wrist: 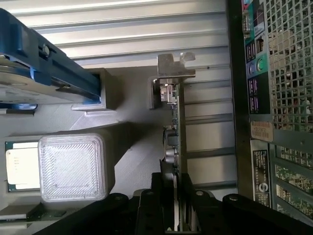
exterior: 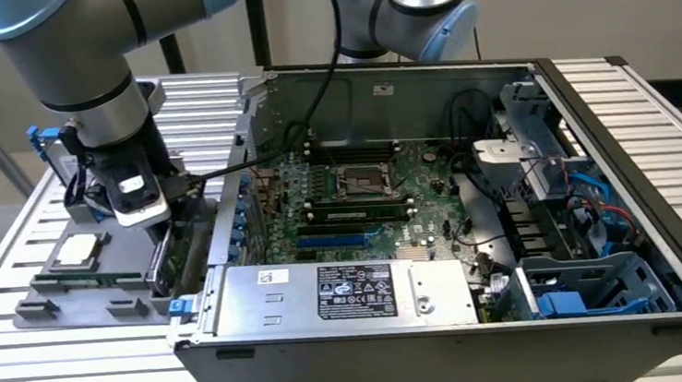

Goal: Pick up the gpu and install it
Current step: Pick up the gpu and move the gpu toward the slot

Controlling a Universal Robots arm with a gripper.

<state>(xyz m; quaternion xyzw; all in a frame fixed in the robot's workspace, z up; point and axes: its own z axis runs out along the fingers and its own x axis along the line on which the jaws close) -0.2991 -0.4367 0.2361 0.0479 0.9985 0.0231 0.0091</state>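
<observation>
Standing on edge in a grey moulded tray (exterior: 74,312), the single gpu (exterior: 162,253) (wrist: 175,122) (a thin flat card, green circuit board, silver metal bracket at one end) is clamped between the closed black jaws of the grey robot arm (exterior: 72,76). The tray also carries one silver hard drive with blue side rails (wrist: 29,68), one square processor chip (exterior: 79,251) and one narrow green memory stick (exterior: 89,278). One open grey computer case (exterior: 453,334) stands just beside the tray on the slatted metal table (exterior: 36,375), its side wall between card and green motherboard (exterior: 355,199).
</observation>
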